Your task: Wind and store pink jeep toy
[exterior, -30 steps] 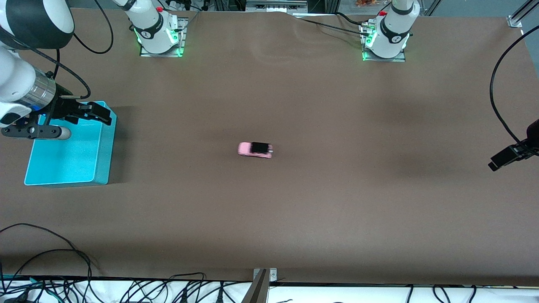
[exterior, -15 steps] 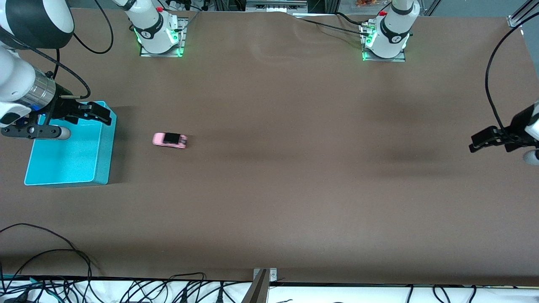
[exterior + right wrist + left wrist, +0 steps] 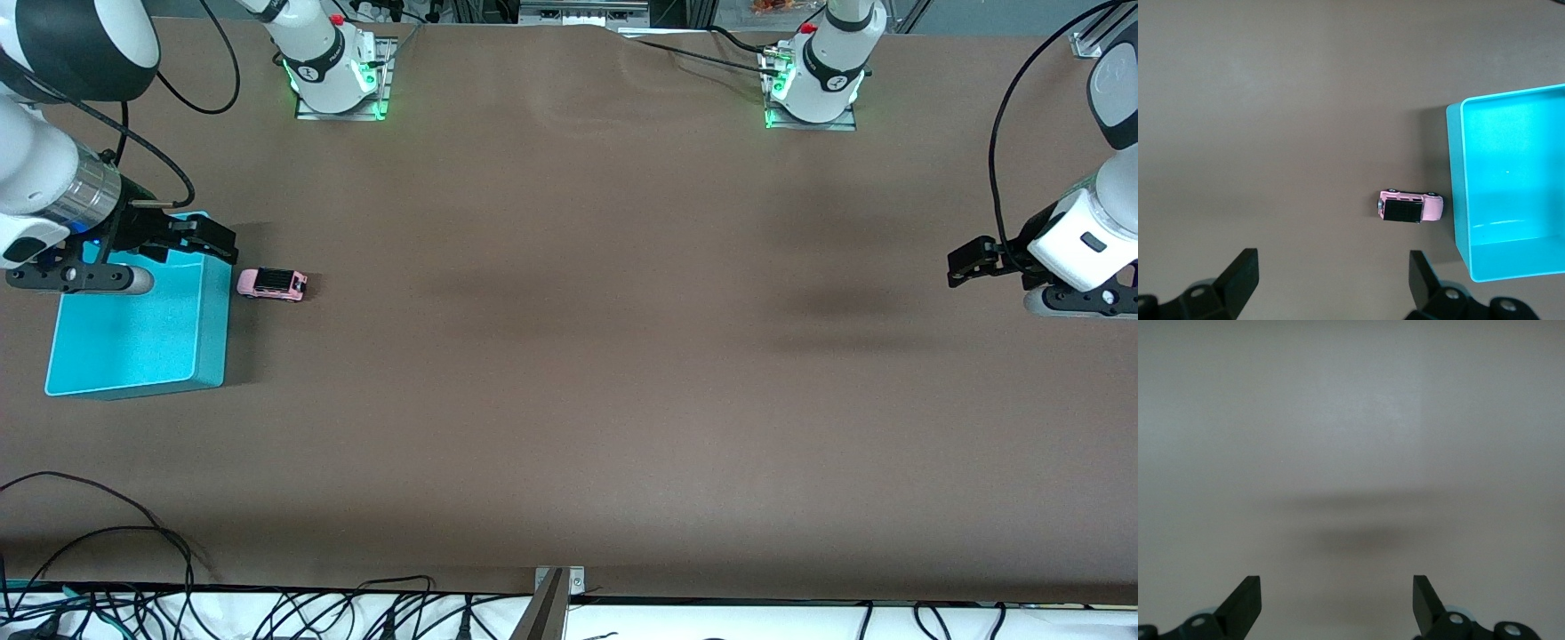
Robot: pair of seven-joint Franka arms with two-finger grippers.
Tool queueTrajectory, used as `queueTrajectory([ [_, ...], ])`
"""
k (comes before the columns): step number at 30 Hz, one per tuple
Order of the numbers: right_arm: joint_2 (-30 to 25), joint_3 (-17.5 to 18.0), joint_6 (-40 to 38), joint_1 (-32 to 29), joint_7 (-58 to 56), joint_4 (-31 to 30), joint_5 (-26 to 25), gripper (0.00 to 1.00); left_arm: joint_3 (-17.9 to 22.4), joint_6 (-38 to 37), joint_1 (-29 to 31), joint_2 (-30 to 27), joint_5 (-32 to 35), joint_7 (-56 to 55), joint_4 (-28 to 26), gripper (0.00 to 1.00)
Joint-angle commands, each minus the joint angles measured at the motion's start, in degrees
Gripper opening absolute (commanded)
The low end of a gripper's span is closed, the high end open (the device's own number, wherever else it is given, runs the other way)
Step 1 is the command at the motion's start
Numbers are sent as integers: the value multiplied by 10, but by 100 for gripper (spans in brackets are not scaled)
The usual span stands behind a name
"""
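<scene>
The pink jeep toy [image 3: 272, 284] stands on its wheels on the brown table at the right arm's end, its nose right up against the outer wall of the turquoise bin [image 3: 213, 329]. The right wrist view shows the jeep [image 3: 1411, 207] beside the bin's wall [image 3: 1457, 193]. My right gripper [image 3: 218, 244] hangs open over the bin's corner beside the jeep, holding nothing; its jaws [image 3: 1333, 270] stand wide apart. My left gripper [image 3: 965, 264] is open and empty over bare table at the left arm's end, and the left wrist view shows it [image 3: 1337, 597] above bare table.
The bin has nothing in it. Both arm bases [image 3: 333, 71] [image 3: 813, 80] stand along the table edge farthest from the front camera. Cables [image 3: 133, 551] trail over the nearest edge, and a metal bracket [image 3: 556, 582] sits at that edge's middle.
The jeep has rolled across the table from the middle toward the right arm's end and stopped at the bin, which shifted slightly. The left gripper has moved in over the table.
</scene>
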Motion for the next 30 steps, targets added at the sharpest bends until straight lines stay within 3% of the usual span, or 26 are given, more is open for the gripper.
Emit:
queueTrajectory([
  [1, 3, -1, -10, -6, -5, 13, -3, 100, -3, 5, 8, -16, -5, 14, -15, 100],
  [30, 7, -1, -9, -6, 1, 13, -3, 100, -3, 23, 16, -16, -26, 14, 0, 100],
])
